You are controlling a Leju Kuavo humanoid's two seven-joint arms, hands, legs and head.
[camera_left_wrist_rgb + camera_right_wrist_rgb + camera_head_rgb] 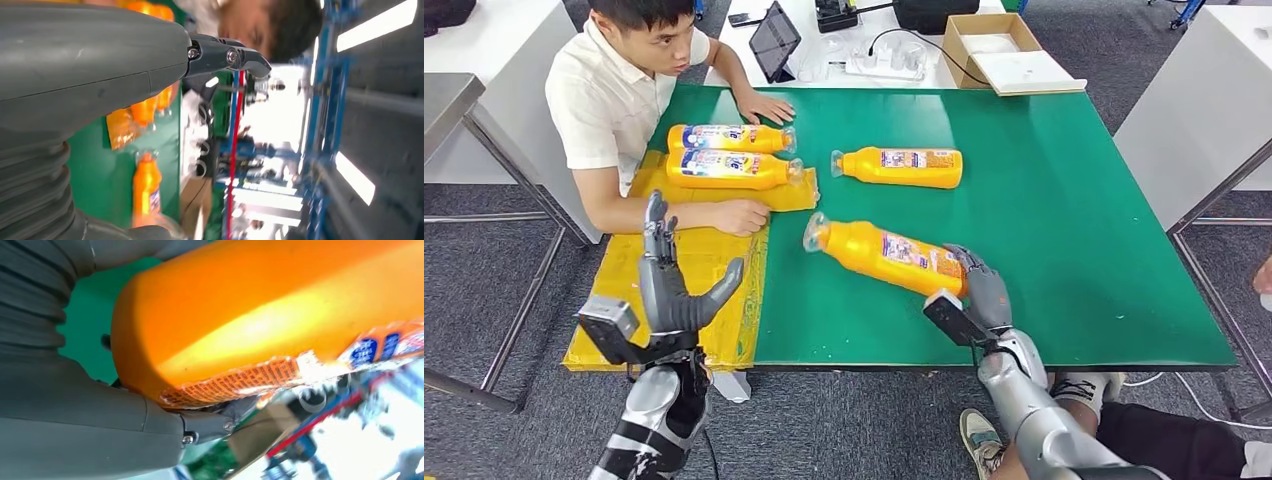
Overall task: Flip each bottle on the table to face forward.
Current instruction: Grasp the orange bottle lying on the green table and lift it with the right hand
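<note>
My right hand (980, 290) grips the base of the near bottle (886, 255), fingers curled over its end; in the right wrist view the orange body (260, 315) presses against my palm, with the torn edge of its label beside my index finger. The bottle is held on its side just above the green counter (1064, 220), label up, its cap pointing away from my hand toward the left.

My left hand (669, 285) is open and holds nothing, fingers upright and apart, above the yellow sheet (714, 270) at the counter's left edge.

Beyond my right hand a 2nd bottle (902, 166) lies on the counter. Beyond my left hand 2 more bottles (729, 155) lie side by side on the sheet, caps to the right. A person (624, 90) sits past my left hand, 1 hand on the sheet, the other on the counter.
</note>
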